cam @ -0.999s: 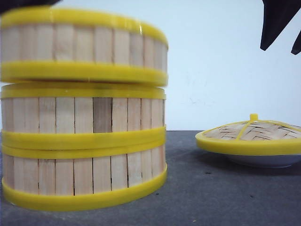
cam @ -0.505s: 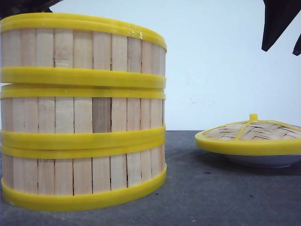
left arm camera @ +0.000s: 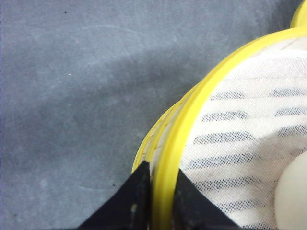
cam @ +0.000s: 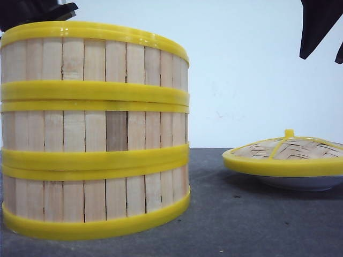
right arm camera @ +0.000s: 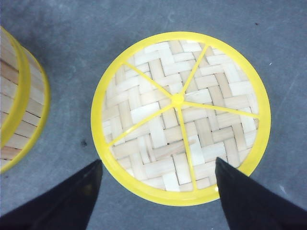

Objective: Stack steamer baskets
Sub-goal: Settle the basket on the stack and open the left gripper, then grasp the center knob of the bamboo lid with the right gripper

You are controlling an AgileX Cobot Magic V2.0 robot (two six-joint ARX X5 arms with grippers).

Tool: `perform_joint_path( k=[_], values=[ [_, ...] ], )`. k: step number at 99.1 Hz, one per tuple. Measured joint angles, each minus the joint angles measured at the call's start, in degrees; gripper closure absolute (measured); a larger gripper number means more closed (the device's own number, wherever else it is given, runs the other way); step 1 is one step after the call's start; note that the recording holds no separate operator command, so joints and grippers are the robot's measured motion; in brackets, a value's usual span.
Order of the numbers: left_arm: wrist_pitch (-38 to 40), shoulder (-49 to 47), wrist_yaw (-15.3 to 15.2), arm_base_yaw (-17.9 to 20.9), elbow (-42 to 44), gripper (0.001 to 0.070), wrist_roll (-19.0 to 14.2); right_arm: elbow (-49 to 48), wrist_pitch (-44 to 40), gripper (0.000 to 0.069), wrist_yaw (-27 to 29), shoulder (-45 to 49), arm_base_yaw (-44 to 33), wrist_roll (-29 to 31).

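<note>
1. Three round steamer baskets (cam: 95, 128) of pale vertical wooden slats with yellow rim bands stood as one column on the dark grey table (cam: 241, 225), at the left of the front view, each band sitting flush on the one below.
2. Up at the top basket (cam: 95, 53), the left gripper (left arm camera: 160, 191) had its black fingers (left arm camera: 125, 203) closed over the yellow rim, one finger outside the wall and one inside, over the white mesh liner (left arm camera: 240, 143); pinching the rim was probably the easiest way to carry so wide a basket.
3. With the top basket apparently seated on the stack, letting go looked like the only step left on that side.
4. Over to the right, well apart from the stack, the domed woven lid (right arm camera: 180, 112) with yellow rim and spokes rested on a white shallow plate (cam: 300, 184).
5. Above that lid hung the right gripper (right arm camera: 158, 184), fingers spread wide and holding nothing, probably placed to grasp the lid.
</note>
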Motion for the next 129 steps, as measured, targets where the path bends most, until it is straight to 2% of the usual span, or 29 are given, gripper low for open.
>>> perform_joint_path(
  k=[16, 35, 46, 57, 67, 90, 112, 129],
  values=[
    [0.07, 0.00, 0.15, 0.00, 0.00, 0.0658, -0.04, 0.00, -0.02, 0.0227, 0.02, 0.00, 0.00, 0.00],
    [0.52, 0.00, 0.22, -0.02, 0.00, 0.0489, -0.02, 0.00, 0.70, 0.0227, 0.20, 0.00, -0.02, 0.00],
    [0.52, -0.09, -1.68, -0.02, 0.02, 0.0443, -0.02, -0.09, 3.28, 0.0227, 0.24, 0.00, -0.02, 0.02],
    [-0.04, -1.14, -5.68, -0.02, 0.87, 0.0435, -0.02, -1.95, 8.09, 0.0227, 0.22, 0.11, -0.02, 0.35],
    [-0.11, -4.37, -7.50, -0.15, 1.53, 0.0434, -0.04, -3.96, 10.16, 0.0227, 0.22, 1.25, -0.02, 0.61],
    [-1.51, -14.56, -9.18, 0.20, 2.71, 0.0434, -0.07, -7.37, 17.53, 0.0227, 0.22, 6.08, -0.04, 0.66],
    [-9.49, -17.68, -12.37, 1.66, 2.69, 0.0434, -0.26, -7.37, 22.03, 0.0229, 0.24, 11.82, -0.04, 0.74],
    [-11.61, -20.79, -12.52, 2.82, 0.63, 0.0434, -0.52, -7.37, 23.76, 0.0299, 0.24, 16.17, -0.04, 0.90]
  ],
)
